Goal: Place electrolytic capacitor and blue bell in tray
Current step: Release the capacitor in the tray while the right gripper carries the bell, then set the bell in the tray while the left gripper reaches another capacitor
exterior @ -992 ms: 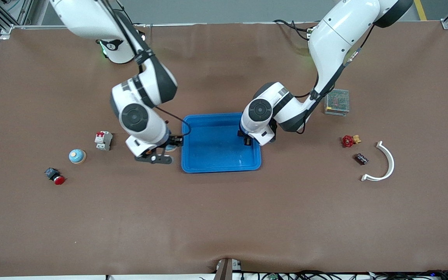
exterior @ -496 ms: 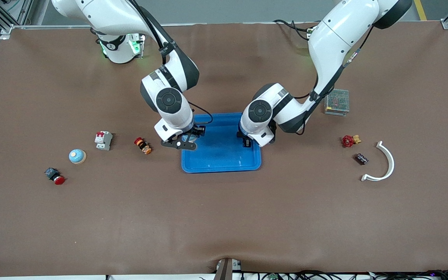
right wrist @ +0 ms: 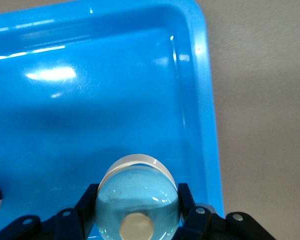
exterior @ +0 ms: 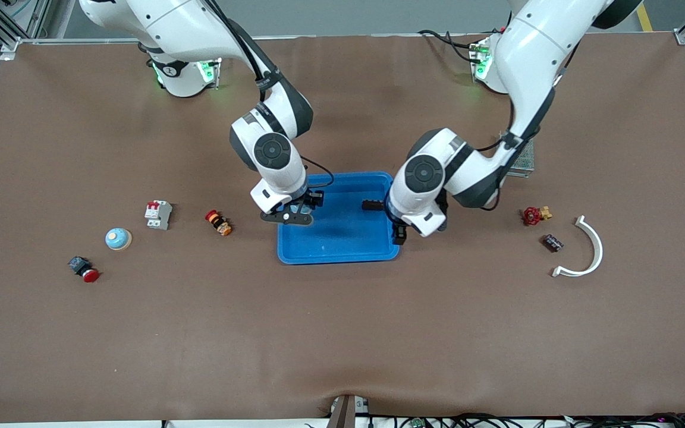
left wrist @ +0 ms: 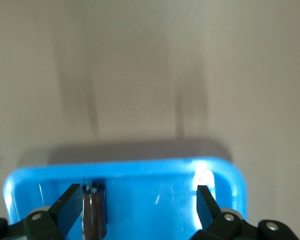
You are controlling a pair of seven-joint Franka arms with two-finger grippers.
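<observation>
Capacitor (left wrist: 94,214) lying in tray (exterior: 342,252), left gripper (left wrist: 138,212) spread wide above it. Right gripper (right wrist: 138,210) clamped on blue bell (right wrist: 138,200), over tray's right-arm end.

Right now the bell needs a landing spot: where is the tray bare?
The tray is bare in its middle and nearer strip, between the right gripper, shut on the bell, and the open left gripper over the rim at the left arm's end. Crowded: the farther corner at that end, where the capacitor lies.
</observation>
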